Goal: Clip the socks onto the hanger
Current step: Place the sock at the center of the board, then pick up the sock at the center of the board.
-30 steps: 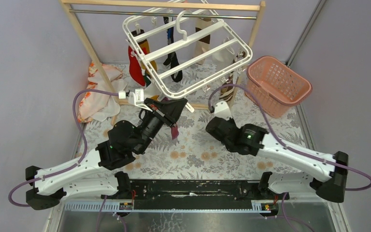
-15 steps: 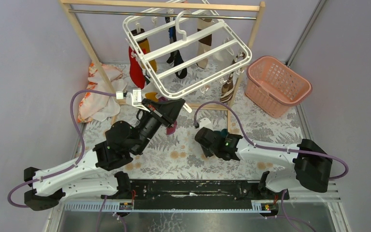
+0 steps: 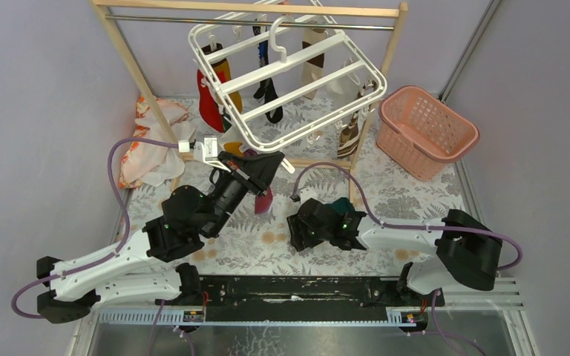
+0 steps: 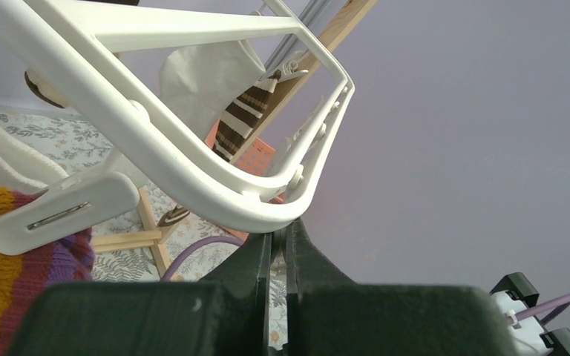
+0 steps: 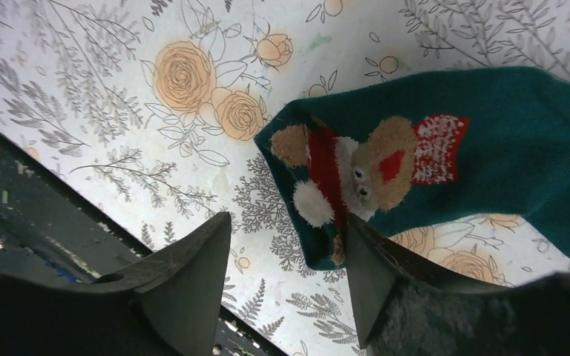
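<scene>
The white hanger (image 3: 289,78) hangs tilted from the rod, with red (image 3: 209,111), black (image 3: 271,93) and brown-striped (image 3: 349,133) socks clipped to it. My left gripper (image 3: 256,169) is shut, its fingertips (image 4: 282,231) against the underside of the hanger's near corner (image 4: 156,141). Beside it a white clip (image 4: 59,211) holds an orange-and-purple sock (image 4: 0,259). My right gripper (image 5: 288,216) is open and low over the tablecloth. A teal sock (image 5: 490,141) with a bear picture lies flat, its end touching the inner side of one finger (image 5: 371,259).
A wooden rack (image 3: 130,67) carries the rod. A pink lattice basket (image 3: 427,130) stands at the back right. An orange-and-white cloth (image 3: 148,148) lies at the left by the rack's foot. The black base rail (image 3: 289,289) runs along the near edge.
My right arm has pulled back and swung left toward the table's middle, and its gripper has gone from shut to open. The hanger has swayed slightly. The left gripper has stayed put.
</scene>
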Robot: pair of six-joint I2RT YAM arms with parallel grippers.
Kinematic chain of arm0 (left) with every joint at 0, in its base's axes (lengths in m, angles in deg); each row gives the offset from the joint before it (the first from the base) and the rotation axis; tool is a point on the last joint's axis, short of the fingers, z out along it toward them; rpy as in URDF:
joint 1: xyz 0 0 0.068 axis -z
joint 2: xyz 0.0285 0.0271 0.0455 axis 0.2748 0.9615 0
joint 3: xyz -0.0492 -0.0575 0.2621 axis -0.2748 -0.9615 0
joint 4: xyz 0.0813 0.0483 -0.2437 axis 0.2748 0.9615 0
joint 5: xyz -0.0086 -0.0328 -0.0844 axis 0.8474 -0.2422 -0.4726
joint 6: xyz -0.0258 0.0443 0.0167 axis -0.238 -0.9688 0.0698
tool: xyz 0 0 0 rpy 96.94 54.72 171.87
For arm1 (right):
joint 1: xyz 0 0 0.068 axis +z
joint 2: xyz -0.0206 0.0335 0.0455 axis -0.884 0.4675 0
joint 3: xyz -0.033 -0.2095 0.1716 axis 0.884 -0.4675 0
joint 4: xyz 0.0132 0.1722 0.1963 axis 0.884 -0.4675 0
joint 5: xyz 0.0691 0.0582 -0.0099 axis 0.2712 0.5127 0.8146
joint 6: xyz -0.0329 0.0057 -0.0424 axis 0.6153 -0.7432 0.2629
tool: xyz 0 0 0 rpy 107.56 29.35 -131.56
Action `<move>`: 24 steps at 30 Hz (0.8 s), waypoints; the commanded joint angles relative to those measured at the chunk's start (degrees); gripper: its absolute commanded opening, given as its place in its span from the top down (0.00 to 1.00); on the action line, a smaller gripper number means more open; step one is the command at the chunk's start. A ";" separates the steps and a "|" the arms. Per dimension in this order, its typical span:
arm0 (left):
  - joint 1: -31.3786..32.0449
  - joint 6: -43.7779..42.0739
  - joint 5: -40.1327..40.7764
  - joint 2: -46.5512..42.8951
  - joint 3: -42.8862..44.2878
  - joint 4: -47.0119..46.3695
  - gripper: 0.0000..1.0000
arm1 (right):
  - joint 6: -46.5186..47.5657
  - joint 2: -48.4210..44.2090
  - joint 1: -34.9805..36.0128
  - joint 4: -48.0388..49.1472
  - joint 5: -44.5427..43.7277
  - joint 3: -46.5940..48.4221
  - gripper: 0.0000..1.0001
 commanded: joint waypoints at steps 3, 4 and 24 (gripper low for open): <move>0.39 -0.82 -1.36 1.74 0.14 4.29 1.00 | -5.16 -10.48 0.23 3.81 -2.27 -2.80 0.36; 0.35 -0.82 -1.52 1.86 0.10 4.01 1.00 | -5.41 -11.35 0.23 4.96 -0.11 -3.11 0.36; 0.35 -1.07 -1.72 -0.17 -0.99 3.66 1.00 | -12.57 -7.73 0.32 -5.18 -6.12 -0.21 0.52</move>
